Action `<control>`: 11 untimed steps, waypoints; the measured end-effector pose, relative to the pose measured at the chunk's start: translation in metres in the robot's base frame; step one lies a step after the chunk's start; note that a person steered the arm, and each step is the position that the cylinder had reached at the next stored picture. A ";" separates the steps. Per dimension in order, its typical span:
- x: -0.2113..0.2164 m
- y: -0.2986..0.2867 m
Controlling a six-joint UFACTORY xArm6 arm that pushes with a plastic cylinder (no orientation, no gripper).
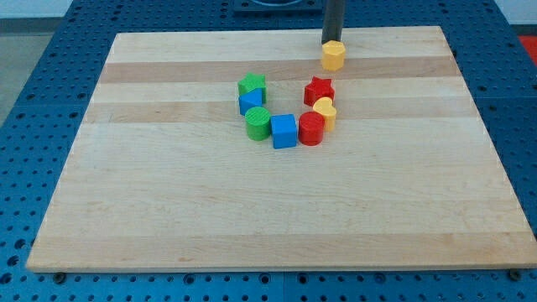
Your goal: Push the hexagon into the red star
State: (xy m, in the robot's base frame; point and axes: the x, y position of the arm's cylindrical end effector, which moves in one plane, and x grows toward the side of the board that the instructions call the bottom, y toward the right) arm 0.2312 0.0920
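The yellow hexagon (334, 55) sits near the view's top, right of centre, on the wooden board (168, 210). My tip (331, 42) stands just behind it, at its top edge, touching or nearly touching it. The red star (319, 88) lies a short way below the hexagon, slightly to the left, with a gap between them.
A yellow heart-like block (325, 111) and a red cylinder (311, 128) sit just below the red star. A blue cube (284, 131), a green cylinder (258, 122), a blue block (250, 102) and a green star (252, 85) curve to the left.
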 end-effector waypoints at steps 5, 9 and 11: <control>0.022 0.008; 0.047 0.000; 0.049 0.000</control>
State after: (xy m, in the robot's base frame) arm 0.2799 0.0919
